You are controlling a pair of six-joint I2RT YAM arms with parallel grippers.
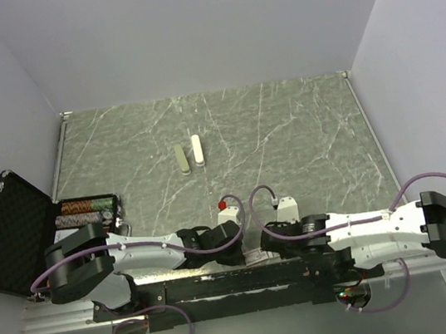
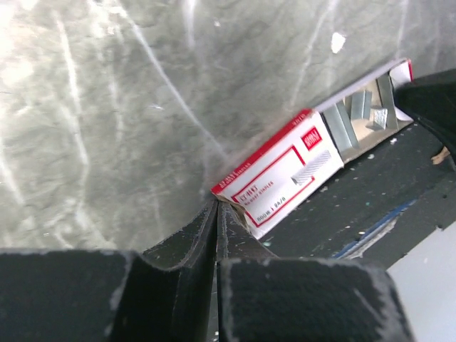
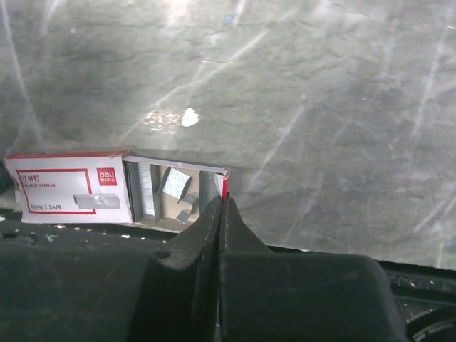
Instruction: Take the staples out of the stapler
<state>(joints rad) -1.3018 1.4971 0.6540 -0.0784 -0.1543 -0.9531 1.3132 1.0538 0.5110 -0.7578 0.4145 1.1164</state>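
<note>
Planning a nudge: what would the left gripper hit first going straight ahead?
The red-and-white box: its near corner lies right at the left gripper's shut tips. Whether they touch is unclear.

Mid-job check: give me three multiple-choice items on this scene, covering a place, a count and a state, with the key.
1. Where is the red-and-white box?
A. at the far edge
B. at the tips of the left hand and right hand
C. mid-table

2. How many pale oblong items lie mid-table?
A. one
B. two
C. four

3. The box's tray is:
A. slid open
B. shut
C. removed

Key:
1. B, each wrist view shows it by the shut fingertips.
2. B, the top view shows a pair side by side.
3. A, its inside is exposed.
</note>
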